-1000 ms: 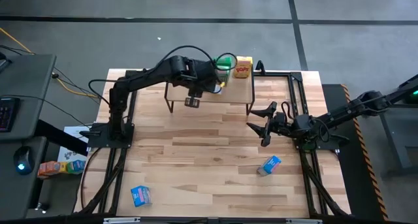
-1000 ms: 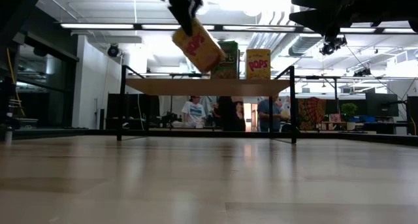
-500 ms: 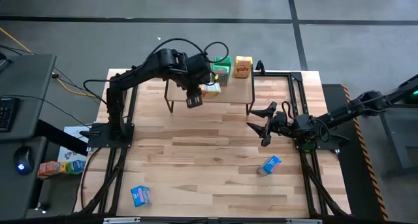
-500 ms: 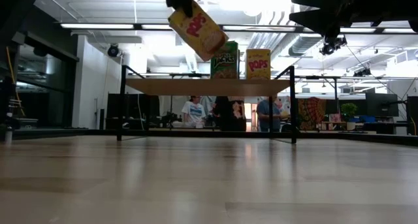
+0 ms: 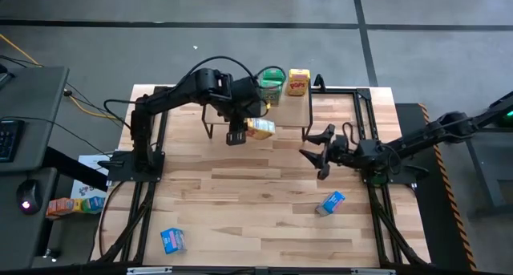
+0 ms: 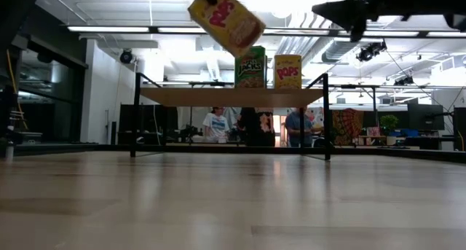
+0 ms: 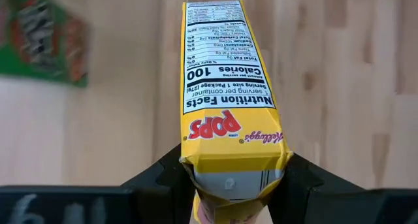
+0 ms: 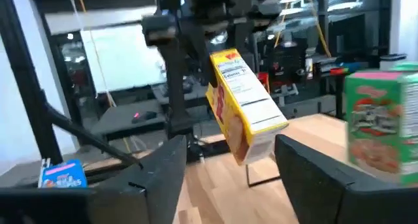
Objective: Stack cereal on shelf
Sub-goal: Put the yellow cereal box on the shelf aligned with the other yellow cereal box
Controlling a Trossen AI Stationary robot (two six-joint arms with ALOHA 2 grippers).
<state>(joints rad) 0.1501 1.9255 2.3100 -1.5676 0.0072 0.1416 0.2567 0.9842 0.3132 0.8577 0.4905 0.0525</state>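
Note:
My left gripper [image 7: 235, 188] is shut on a yellow Pops cereal box [image 5: 260, 128], held in the air above the near edge of the shelf [image 5: 292, 115], a light-wood board on black legs. In the low view this box [image 6: 226, 20] hangs tilted above the board [image 6: 233, 97]. A green box [image 5: 270, 86] and a second yellow box [image 5: 298, 81] stand upright on the board's far part. Two blue boxes [image 5: 330, 203] [image 5: 172, 240] lie on the table. My right gripper [image 5: 321, 151] waits open, right of the shelf. My left gripper pinches the yellow box at one end [image 7: 225, 178], a finger [image 7: 166, 181] on each broad face, with the narrow nutrition panel [image 7: 225, 80] facing the wrist camera. The fingers come slanting down from above. The box is lifted clear and tilted, its free end toward the table's right.
The shelf's black legs [image 5: 210, 131] [image 5: 307, 135] stand on the far middle of the table. Black arm frames run along the left and right table edges. More coloured boxes [image 5: 74, 204] lie off the table to the left. People stand in the room behind the shelf.
My left gripper has moved up and toward the table's near edge, carrying the yellow box away from above the shelf's far part. The box has stayed tilted and has risen higher above the board. My right gripper has shifted slightly toward the left.

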